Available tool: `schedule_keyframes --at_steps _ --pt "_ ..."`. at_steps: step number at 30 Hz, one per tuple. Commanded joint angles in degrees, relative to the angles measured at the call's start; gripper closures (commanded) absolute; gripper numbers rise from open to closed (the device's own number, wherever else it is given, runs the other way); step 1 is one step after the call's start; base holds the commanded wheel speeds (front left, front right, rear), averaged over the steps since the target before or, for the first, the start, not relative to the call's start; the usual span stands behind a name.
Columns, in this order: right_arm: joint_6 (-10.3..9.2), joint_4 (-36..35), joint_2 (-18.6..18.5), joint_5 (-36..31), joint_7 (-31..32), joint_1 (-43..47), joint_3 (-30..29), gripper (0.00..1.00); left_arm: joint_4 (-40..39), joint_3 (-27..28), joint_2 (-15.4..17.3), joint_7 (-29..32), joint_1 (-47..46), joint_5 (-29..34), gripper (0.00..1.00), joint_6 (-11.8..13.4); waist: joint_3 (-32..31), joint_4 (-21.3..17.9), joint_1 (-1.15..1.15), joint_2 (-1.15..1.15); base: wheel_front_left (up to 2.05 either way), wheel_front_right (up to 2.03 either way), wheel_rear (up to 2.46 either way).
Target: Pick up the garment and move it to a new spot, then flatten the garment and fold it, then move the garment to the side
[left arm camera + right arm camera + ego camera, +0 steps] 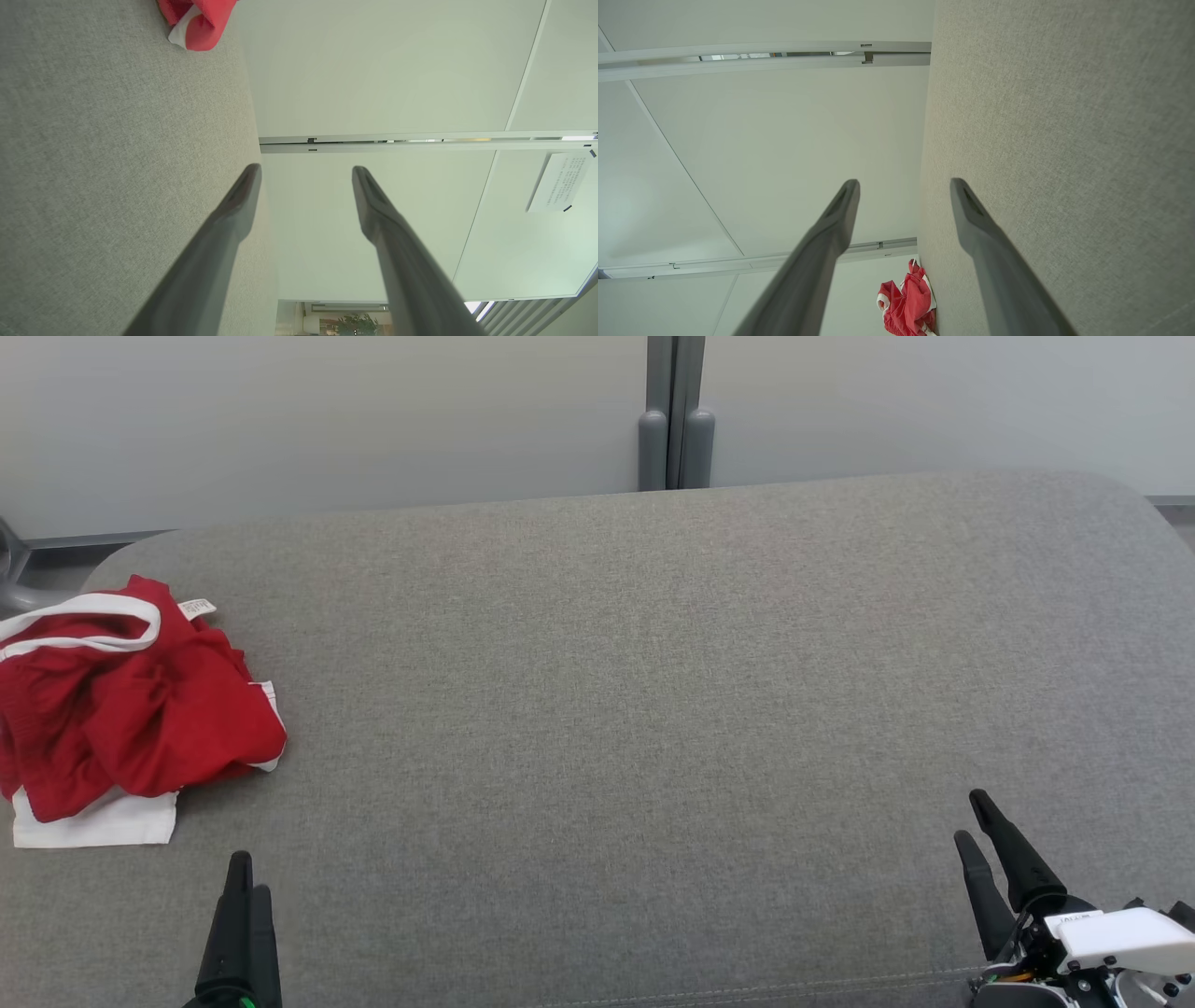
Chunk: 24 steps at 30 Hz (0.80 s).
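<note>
The garment (131,709) is a crumpled red piece with white trim, heaped at the far left of the grey cushioned surface (653,691). A corner of the garment (198,21) peeks in at the top of the left wrist view, and the garment (908,303) lies small at the bottom of the right wrist view. My left gripper (245,887) hovers at the lower left, just right of and nearer than the heap, open and empty. My right gripper (971,821) stands at the lower right, far from the cloth, open with nothing between its fingers.
A pale wall with a grey vertical post (674,420) runs behind the surface. The surface's rounded back edge and corners show at the top. A grey metal part (14,569) sits past the far left corner. A paper notice (558,182) hangs on the wall.
</note>
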Motion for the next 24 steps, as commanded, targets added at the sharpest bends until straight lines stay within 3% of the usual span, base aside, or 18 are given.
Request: schedule_keyframes --at_steps 1,12,24 --pt "0.00 -0.7 -0.4 -0.8 -0.6 -1.6 -0.1 0.00 -0.5 -0.1 0.2 -0.4 -2.2 0.5 0.00 -0.1 0.0 0.0 0.00 0.00 0.00 0.00 0.00" --pt "0.01 -0.6 -1.1 -8.8 -3.6 -4.2 0.1 0.00 1.0 -2.2 1.7 -3.0 -6.9 5.2 0.00 -0.2 0.1 0.0 0.00 0.00 0.00 0.00 0.00" --pt "0.02 -3.7 -1.4 -30.5 -6.2 -6.7 0.0 0.00 1.2 -1.6 2.2 -5.0 -11.3 24.9 0.00 0.0 0.1 0.1 0.00 0.00 0.00 0.00 0.00"
